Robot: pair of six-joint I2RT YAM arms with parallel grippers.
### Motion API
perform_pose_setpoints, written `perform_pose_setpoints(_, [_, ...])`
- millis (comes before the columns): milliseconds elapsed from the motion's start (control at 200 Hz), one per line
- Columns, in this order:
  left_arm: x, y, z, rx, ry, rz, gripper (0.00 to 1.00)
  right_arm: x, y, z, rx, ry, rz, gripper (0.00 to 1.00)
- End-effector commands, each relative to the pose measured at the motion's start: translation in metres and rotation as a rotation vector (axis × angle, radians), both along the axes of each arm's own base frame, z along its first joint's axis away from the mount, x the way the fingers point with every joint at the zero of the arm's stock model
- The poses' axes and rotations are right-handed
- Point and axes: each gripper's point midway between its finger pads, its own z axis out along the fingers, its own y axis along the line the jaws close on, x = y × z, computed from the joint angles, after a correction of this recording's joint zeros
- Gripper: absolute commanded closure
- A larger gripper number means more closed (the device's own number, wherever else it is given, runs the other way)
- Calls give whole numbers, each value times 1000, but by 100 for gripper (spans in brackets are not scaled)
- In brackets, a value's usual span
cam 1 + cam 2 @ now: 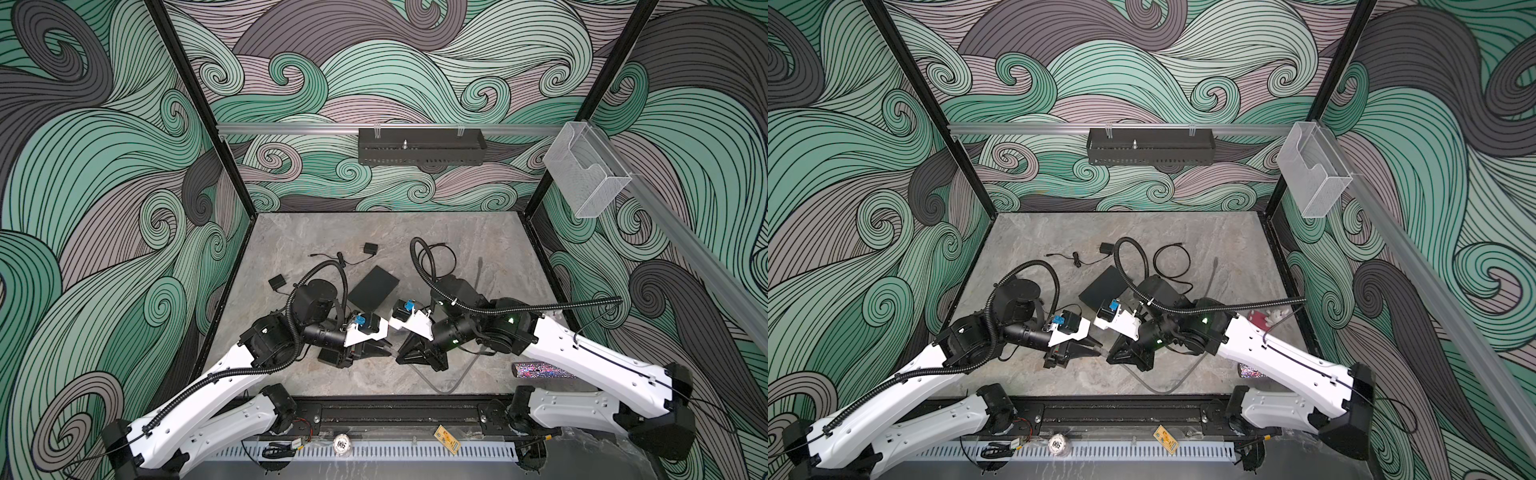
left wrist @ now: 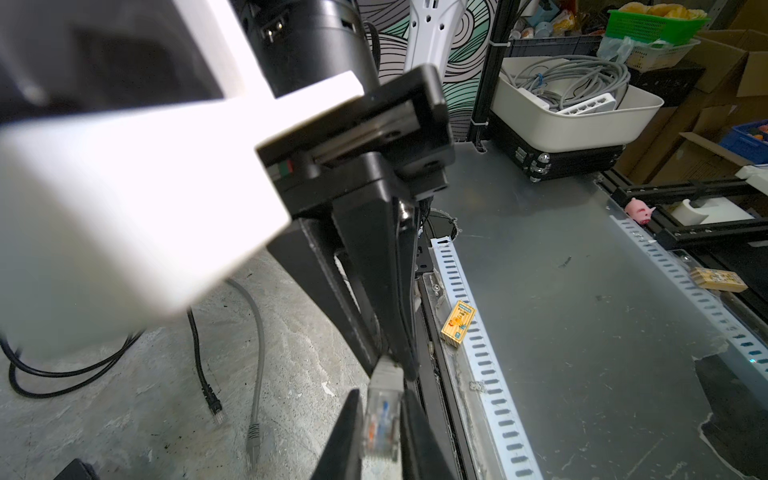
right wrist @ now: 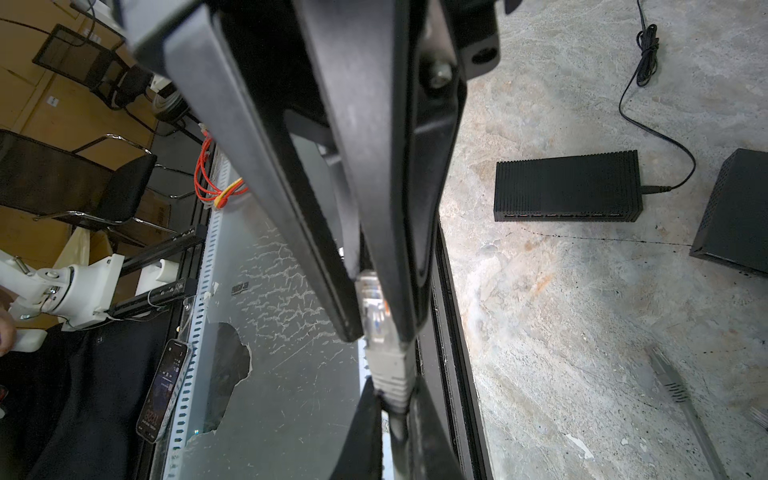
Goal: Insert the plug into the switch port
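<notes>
plug (image 2: pixel 382 415) being pinched: clear tip by L claw (image 2: pixel 381 401), boot by R claw (image 3: pixel 392 386) | prob. light, stiff, clip fragile; boot being favoured

Twin top views high above the table (image 1: pixel 311 232); wrist views close, apparently opposed, both on the plug (image 2: pixel 382 415).

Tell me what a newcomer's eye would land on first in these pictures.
At the front middle of the table, two black pincers meet tip to tip: the left pincer and right pincer both clamp one grey, clear-tipped plug. Around them, the walls carry a loud green-and-grey swirl pattern. The black switch lies apart on the table, with nothing plugged into its row of ports.
</notes>
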Motion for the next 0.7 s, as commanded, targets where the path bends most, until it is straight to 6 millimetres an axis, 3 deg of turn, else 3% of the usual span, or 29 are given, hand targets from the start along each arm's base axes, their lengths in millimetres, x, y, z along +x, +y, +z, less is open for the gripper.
perform_pose_setpoints(0, [-8, 0, 4, -1, 12, -35, 91, 8, 3, 16, 38, -29, -27, 93])
perform_pose_setpoints(70, [-4, 1, 3, 7, 9, -12, 94, 10, 2, 16, 36, -36, -35, 89])
perform_pose_setpoints(140, [3, 1, 4, 15, 9, 38, 96, 13, -1, 15, 31, -67, -52, 66])
perform_pose_setpoints(200, [13, 1, 5, 19, 15, 104, 97, 18, -5, 15, 32, -111, -74, 59])
perform_pose_setpoints(430, [28, 1, 25, -21, 71, 225, 98, 26, -15, 13, 93, -296, -113, 57])
perform_pose_setpoints(696, [18, -4, 44, -73, 111, 173, 98, 35, -10, 9, 130, -362, -132, 55])
